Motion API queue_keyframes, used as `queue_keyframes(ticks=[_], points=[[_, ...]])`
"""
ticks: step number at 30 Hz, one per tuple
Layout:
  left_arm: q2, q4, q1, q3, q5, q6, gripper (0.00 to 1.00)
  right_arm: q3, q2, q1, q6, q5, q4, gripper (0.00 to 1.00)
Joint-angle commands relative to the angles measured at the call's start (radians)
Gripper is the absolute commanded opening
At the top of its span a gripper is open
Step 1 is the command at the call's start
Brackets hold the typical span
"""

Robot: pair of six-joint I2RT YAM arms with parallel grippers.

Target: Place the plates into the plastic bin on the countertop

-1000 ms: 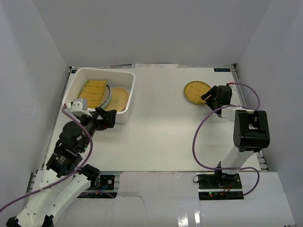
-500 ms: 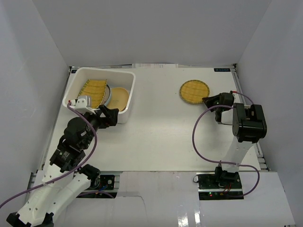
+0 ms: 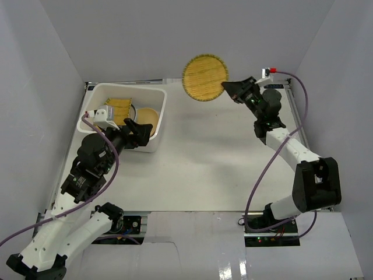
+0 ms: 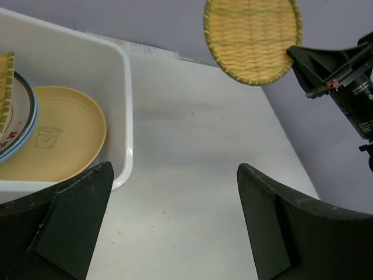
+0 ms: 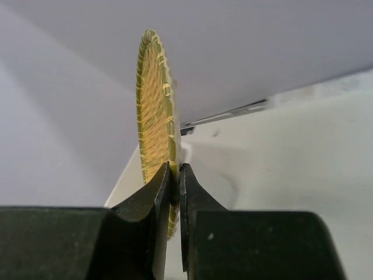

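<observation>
Where the white, round-cornered plastic bin [image 3: 163, 108] sits on the counter [image 3: 204, 166], it contains a woven plate [image 3: 116, 111] on edge and a smooth yellow-orange plate [image 4: 58, 137]. The left tool [image 4: 173, 170] hovers at the bin's near right corner, fingers spread wide, gripping nothing. Right of the bin, the right tool [image 5: 176, 172] clamps the rim of a round yellow woven-look plate [image 3: 204, 77], held off the counter.

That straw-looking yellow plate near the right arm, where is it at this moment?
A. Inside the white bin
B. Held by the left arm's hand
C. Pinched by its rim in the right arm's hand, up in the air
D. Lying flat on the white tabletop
C: the right hand is shut on the rim of the woven plate, which is up off the countertop and outside the plastic bin.
</observation>
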Motion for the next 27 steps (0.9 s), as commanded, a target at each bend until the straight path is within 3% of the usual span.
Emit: queue_keyframes(ticks=[1, 11, 17, 19, 20, 21, 23, 24, 27], points=[[0.007, 0.038, -0.002, 0.066, 0.056, -0.034, 0.98, 0.169, 0.051, 0.138, -0.054, -0.016, -0.036, 0.08], [-0.082, 0.03, -0.003, 0.121, 0.046, -0.058, 0.98, 0.743, 0.521, 0.537, -0.088, 0.181, -0.238, 0.08], [-0.099, 0.012, -0.002, 0.141, 0.037, -0.051, 0.98, 1.221, 0.845, 0.669, -0.112, 0.375, -0.467, 0.08], [-0.103, 0.007, -0.002, 0.137, 0.032, -0.052, 0.98, 1.304, 0.908, 0.689, -0.097, 0.419, -0.508, 0.1], [-0.106, 0.001, -0.003, 0.135, 0.033, -0.052, 0.98, 1.34, 0.951, 0.7, -0.086, 0.423, -0.501, 0.13], [-0.109, -0.004, -0.003, 0.135, 0.035, -0.054, 0.98, 1.348, 0.963, 0.704, -0.068, 0.421, -0.49, 0.27], [-0.113, -0.017, -0.002, 0.136, 0.035, -0.054, 0.98, 1.339, 0.971, 0.709, -0.057, 0.404, -0.487, 0.44], [-0.114, -0.022, -0.003, 0.138, 0.035, -0.052, 0.98, 1.316, 0.959, 0.71, -0.071, 0.41, -0.492, 0.6], [-0.122, -0.03, -0.002, 0.143, 0.021, -0.051, 0.98, 1.158, 0.844, 0.709, -0.103, 0.439, -0.441, 0.68]])
